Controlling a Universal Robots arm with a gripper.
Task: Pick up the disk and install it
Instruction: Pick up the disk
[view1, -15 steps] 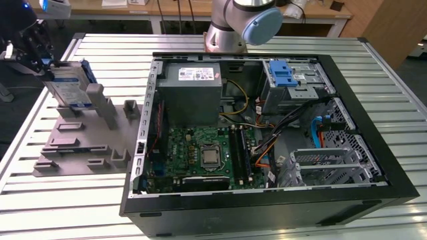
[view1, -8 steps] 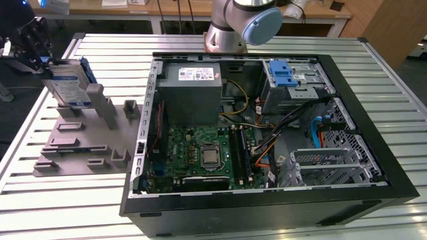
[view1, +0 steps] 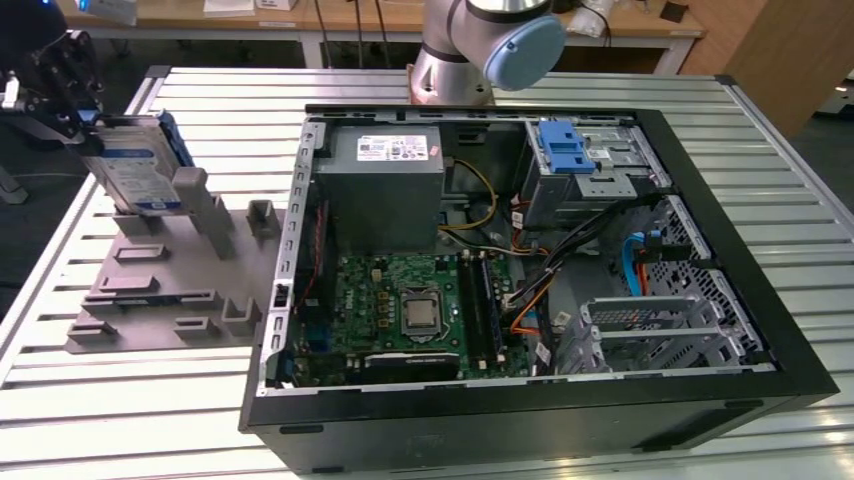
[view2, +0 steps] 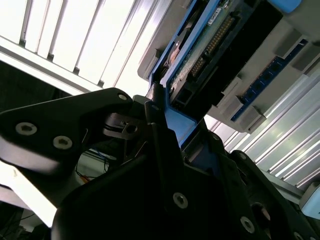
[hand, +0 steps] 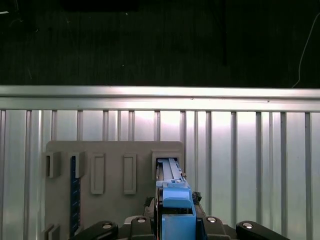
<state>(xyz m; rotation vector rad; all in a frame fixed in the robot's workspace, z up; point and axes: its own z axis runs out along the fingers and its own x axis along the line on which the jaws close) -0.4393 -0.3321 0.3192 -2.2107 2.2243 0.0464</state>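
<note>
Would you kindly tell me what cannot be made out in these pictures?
- The disk's lower end: in the exterior view, hidden in the grey holder's slot.
- Its label: edge-on in the first wrist view.
- Its far end: cut off by the picture's edge in the second wrist view.
- The pincer: dark against a dark background in the exterior view.

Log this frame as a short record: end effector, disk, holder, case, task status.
end effector: shut on the disk by its blue rail
disk: on edge, lower end in a slot of the grey holder
computer case: open, lying on the slatted table
grey holder: beside the case, exterior view's left
status: disk not yet in the case
</note>
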